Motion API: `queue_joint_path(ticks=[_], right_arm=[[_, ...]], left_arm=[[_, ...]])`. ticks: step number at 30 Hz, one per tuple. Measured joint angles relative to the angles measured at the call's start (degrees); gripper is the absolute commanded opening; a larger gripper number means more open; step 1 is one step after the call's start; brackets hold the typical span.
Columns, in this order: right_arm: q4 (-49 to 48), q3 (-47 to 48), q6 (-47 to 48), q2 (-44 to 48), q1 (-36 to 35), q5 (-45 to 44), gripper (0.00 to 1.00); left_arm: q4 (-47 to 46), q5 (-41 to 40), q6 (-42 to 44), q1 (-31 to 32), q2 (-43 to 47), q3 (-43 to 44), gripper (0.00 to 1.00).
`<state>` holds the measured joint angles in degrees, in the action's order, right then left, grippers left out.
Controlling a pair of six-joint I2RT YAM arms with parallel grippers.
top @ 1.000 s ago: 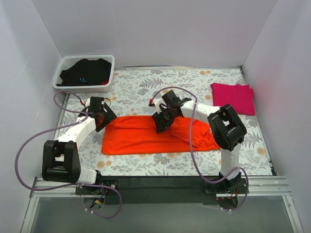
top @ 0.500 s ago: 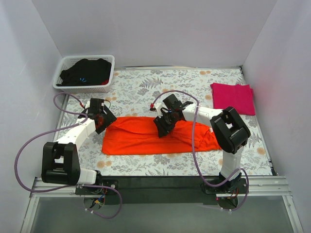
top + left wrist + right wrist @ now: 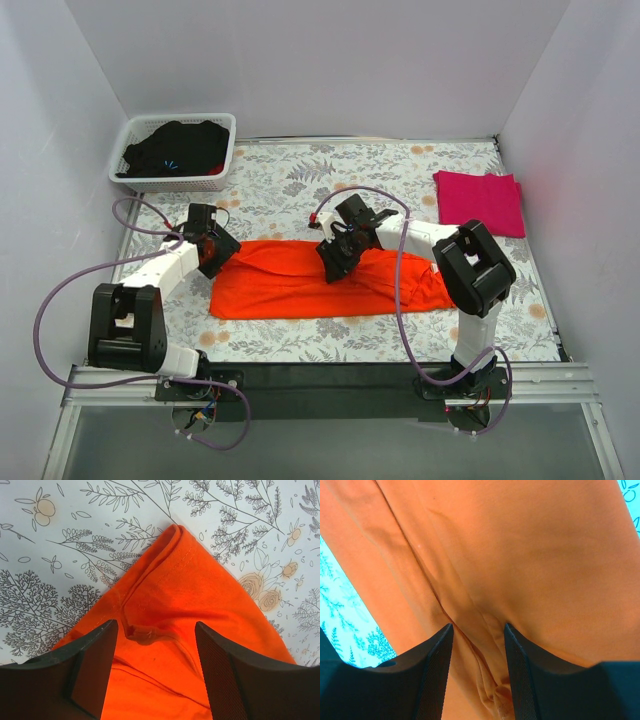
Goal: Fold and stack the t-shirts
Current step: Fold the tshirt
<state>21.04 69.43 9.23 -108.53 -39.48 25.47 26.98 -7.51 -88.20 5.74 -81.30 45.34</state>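
- Bright orange cloth t-shirt: spread mid-table, unmoved.
- Left gripper: fingers apart, narrower than before, now over the shirt's left corner.
- Right gripper: fingers apart astride a fold.
- Magenta-pink folded t-shirt: far right.

The table has a white cover with a grey floral print. On it lie the orange t-shirt in the middle, the folded pink t-shirt at far right, and a white basket at far left.
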Motion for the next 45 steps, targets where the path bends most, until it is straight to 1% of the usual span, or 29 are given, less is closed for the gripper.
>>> queue_joint_path(ticks=[2,5,6,9,14,20,23,29,32,35,39,43,44,45], right_arm=[[-0.3,-0.3,0.0,0.1,0.0,0.0,0.45],[-0.9,-0.7,0.0,0.4,0.0,0.1,0.45],[-1.1,-0.9,0.0,0.5,0.0,0.1,0.45],[-1.3,-1.0,0.0,0.5,0.0,0.2,0.45],[-1.9,-1.6,0.0,0.8,0.0,0.2,0.45],[-2.4,-2.1,0.0,1.2,0.0,0.2,0.45],[-2.8,-2.4,0.0,1.3,0.0,0.2,0.45],[-3.0,-2.5,0.0,1.4,0.0,0.2,0.45],[-3.0,-2.5,0.0,1.4,0.0,0.2,0.45],[-3.1,-2.6,0.0,1.4,0.0,0.2,0.45],[-3.2,-2.8,0.0,1.5,0.0,0.2,0.45],[-3.2,-2.8,0.0,1.6,0.0,0.2,0.45],[-3.2,-2.8,0.0,1.6,0.0,0.2,0.45],[-3.2,-2.8,0.0,1.6,0.0,0.2,0.45]], left_arm=[[0.0,0.1,-1.1,0.0,-0.3,0.0,0.58],[0.0,0.2,-3.1,0.0,-1.4,0.0,0.53],[0.0,0.1,-3.7,0.0,-1.6,0.0,0.48],[0.0,-0.5,-5.0,0.0,-2.2,0.0,0.43],[-0.1,-2.4,-5.7,0.0,-3.8,0.0,0.24],[-0.4,-5.3,-2.4,0.0,-4.1,0.3,0.14],[-1.7,-5.8,0.7,0.0,-2.4,0.2,0.11],[-6.8,-5.0,6.6,0.0,4.6,-3.1,0.09],[-8.7,-4.4,9.1,0.0,6.0,-4.5,0.09],[-9.1,-4.0,9.8,0.0,6.3,-5.5,0.10],[-8.2,-5.0,6.7,0.0,6.3,-8.1,0.12],[-5.7,-7.4,2.2,0.0,5.2,-10.3,0.19],[-5.4,-8.3,1.1,0.0,4.4,-10.3,0.24],[-5.3,-9.0,0.3,0.0,4.0,-9.9,0.28]])
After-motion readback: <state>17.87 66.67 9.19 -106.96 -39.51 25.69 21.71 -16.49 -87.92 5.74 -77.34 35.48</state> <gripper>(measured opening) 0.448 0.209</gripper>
